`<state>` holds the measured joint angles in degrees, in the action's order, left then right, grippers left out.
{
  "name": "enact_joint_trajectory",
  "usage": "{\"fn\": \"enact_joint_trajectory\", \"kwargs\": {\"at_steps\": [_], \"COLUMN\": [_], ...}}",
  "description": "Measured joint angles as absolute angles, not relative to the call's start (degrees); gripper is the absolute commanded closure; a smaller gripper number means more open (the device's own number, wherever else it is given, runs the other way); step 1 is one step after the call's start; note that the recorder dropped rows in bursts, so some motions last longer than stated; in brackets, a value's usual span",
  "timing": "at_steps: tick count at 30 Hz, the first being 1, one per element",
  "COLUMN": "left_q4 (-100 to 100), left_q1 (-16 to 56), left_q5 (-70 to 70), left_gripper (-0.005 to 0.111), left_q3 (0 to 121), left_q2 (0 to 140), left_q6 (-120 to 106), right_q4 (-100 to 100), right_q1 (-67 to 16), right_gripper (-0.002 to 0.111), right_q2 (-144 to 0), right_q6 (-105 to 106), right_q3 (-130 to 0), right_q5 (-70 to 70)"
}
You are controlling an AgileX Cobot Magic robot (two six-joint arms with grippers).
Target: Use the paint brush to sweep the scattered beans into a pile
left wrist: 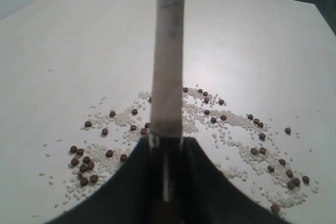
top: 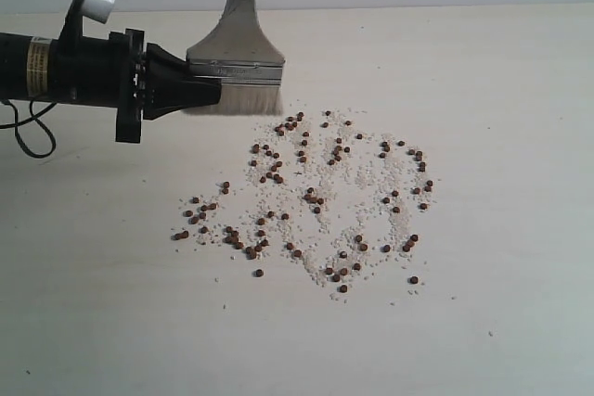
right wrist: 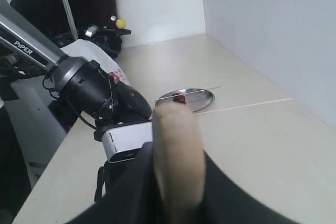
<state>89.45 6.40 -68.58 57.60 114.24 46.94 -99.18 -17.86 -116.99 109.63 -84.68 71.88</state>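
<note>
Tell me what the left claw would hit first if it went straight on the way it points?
The paint brush: the left claw already grips its side edge. Beyond it only table strewn with white grains and brown seeds shows, though depth is unclear.

I can read only one word: "PiPER", in white letters on the grey arm link [right wrist: 23, 45] at the upper left of the right wrist view. In the exterior view a yellowish label [top: 37, 67] wraps the black arm [top: 88, 71] at the far left, but its print is too small to read. A red-and-white sticker [right wrist: 118, 77], left of centre in the right wrist view, is also illegible.
</note>
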Motion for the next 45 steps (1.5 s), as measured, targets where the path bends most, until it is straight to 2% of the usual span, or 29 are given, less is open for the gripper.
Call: {"fn": "enact_joint_trajectory", "kwargs": {"at_steps": [12, 14, 16, 18, 29, 31, 34, 45], "left_q4": [86.92, 86.56, 86.56, 85.63, 88.05, 88.76, 89.95, 94.65], "left_q1": [8.00, 7.90, 7.90, 7.90, 5.41, 4.44, 3.16, -0.52], "left_q5": [-68.74, -68.98, -68.98, -68.98, -69.04, -69.20, -69.25, -69.25], "left_gripper": [0.107, 0.099, 0.072, 0.061, 0.063, 0.073, 0.108, 0.107], "left_q3": [57.60, 57.60, 57.60, 57.60, 57.60, 57.60, 57.60, 55.91], "left_q2": [116.38, 116.42, 116.42, 116.42, 116.42, 116.42, 116.42, 111.39], "left_q6": [45.16, 45.16, 45.16, 45.16, 49.61, 52.16, 56.31, 65.97], "right_q4": [-97.91, -97.91, -98.01, -98.54, -98.68, -98.68, -98.68, -93.04], "right_q1": [-17.86, -17.86, -17.86, -17.86, -13.63, -12.66, -11.55, -11.18], "right_gripper": [0.108, 0.108, 0.108, 0.108, 0.108, 0.108, 0.108, 0.108], "right_q2": [-116.99, -116.99, -116.99, -116.99, -116.99, -116.99, -116.99, -112.13], "right_q6": [109.78, 109.67, 109.67, 109.44, 105.85, 104.47, 102.26, 89.05], "right_q3": [-84.68, -84.68, -84.68, -84.68, -84.68, -84.68, -84.68, -84.68], "right_q5": [71.91, 71.91, 71.91, 71.58, 69.82, 69.69, 68.24, 54.46]}}
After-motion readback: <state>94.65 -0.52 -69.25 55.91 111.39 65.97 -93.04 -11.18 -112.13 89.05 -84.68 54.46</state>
